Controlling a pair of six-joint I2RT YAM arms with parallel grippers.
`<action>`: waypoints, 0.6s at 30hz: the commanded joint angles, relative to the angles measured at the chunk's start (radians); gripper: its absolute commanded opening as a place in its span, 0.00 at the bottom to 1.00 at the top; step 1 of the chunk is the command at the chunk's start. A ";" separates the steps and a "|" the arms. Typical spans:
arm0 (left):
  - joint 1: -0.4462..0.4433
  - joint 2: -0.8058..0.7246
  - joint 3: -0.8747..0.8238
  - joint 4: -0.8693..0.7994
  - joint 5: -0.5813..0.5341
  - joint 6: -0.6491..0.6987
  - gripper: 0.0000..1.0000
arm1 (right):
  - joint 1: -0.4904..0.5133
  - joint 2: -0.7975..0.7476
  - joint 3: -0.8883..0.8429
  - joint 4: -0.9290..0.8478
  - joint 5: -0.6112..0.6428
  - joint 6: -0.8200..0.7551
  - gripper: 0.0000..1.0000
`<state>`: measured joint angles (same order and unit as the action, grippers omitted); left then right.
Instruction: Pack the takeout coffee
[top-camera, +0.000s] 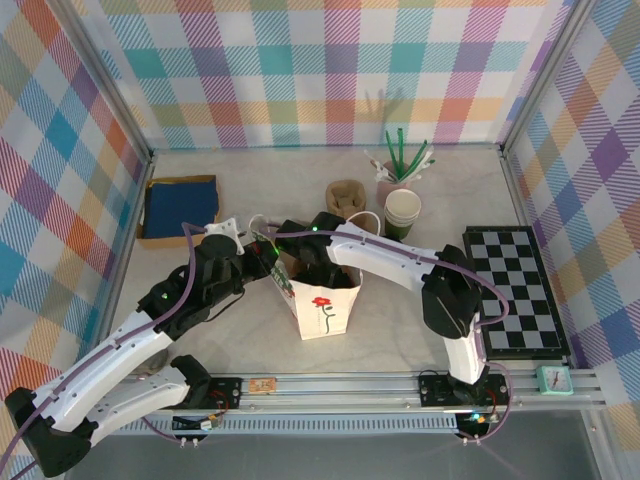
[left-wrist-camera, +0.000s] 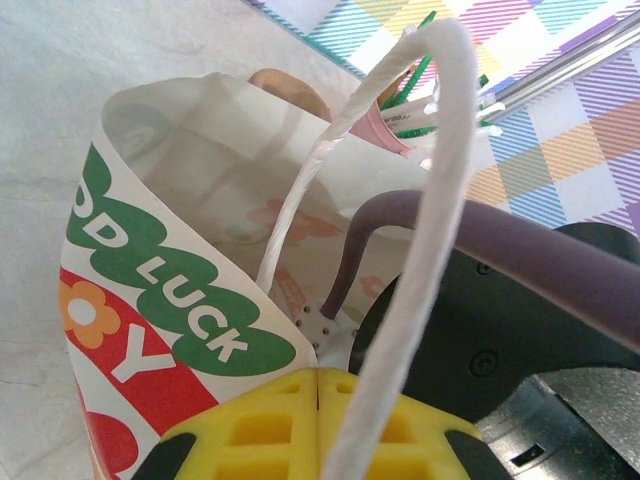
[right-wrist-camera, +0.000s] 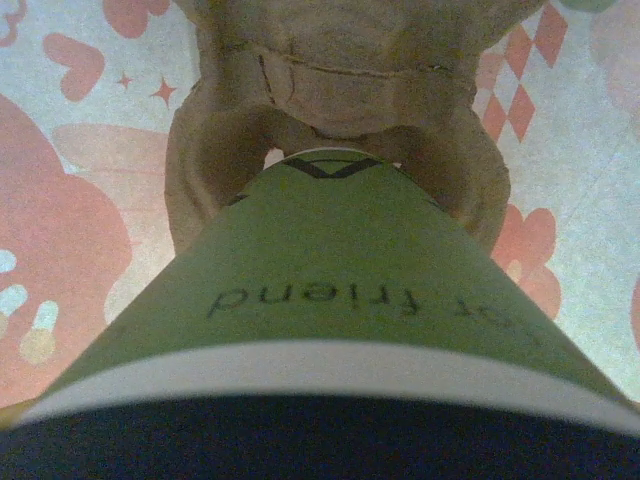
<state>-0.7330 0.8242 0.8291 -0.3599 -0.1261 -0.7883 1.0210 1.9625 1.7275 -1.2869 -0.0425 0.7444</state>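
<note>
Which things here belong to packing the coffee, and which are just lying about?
Job: takeout coffee, cardboard carrier under it, white paper bag, left gripper pinching its rim.
Lying about: stack of cups, spare carrier, bunch of straws, blue tray, chessboard, small clock.

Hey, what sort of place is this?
Probably a staged robot test cell rather than a real café: plaid cloth walls all round, two robot arms bolted to an aluminium rail, and props such as a chessboard and a paper bag.
</note>
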 joint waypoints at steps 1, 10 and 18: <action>-0.007 -0.004 0.025 0.016 -0.037 0.026 0.00 | -0.003 0.008 -0.018 -0.043 0.006 0.010 0.44; -0.008 -0.023 0.030 -0.001 -0.072 0.037 0.00 | -0.009 -0.010 -0.033 -0.066 0.038 0.025 0.44; -0.007 -0.013 0.035 -0.001 -0.068 0.039 0.00 | -0.011 -0.027 -0.053 -0.061 0.042 0.032 0.44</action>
<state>-0.7330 0.8131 0.8349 -0.3603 -0.1520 -0.7696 1.0191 1.9606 1.6993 -1.2922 -0.0154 0.7563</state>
